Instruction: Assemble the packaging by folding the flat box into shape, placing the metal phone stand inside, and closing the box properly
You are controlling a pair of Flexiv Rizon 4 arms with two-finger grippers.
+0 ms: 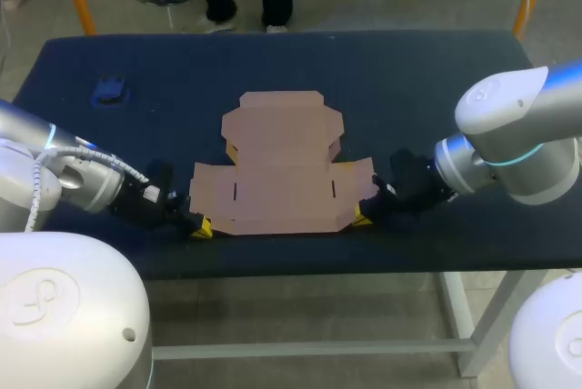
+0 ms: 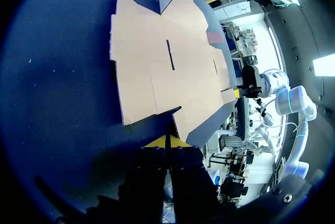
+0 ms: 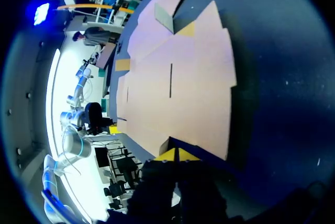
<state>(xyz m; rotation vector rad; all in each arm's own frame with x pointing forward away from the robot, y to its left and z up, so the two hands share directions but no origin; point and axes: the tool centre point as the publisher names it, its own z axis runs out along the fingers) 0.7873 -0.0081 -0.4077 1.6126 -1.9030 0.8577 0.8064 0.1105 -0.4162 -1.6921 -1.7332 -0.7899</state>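
The flat brown cardboard box lies unfolded on the dark blue table, its near edge close to the table's near edge. Bare cloth lies open beyond the box's far edge and on both sides of it.

The left arm comes in low at the box's near-left corner and the right arm at its near-right corner. The left gripper has its yellow tips pressed together right at that corner; the right gripper is likewise closed at its corner. I cannot tell whether any cardboard is caught between either pair of tips.

A small blue object sits well to the far left of the box; only the head view shows it. The wrist views show two small flaps tilted up, one on each side of the box's far part.
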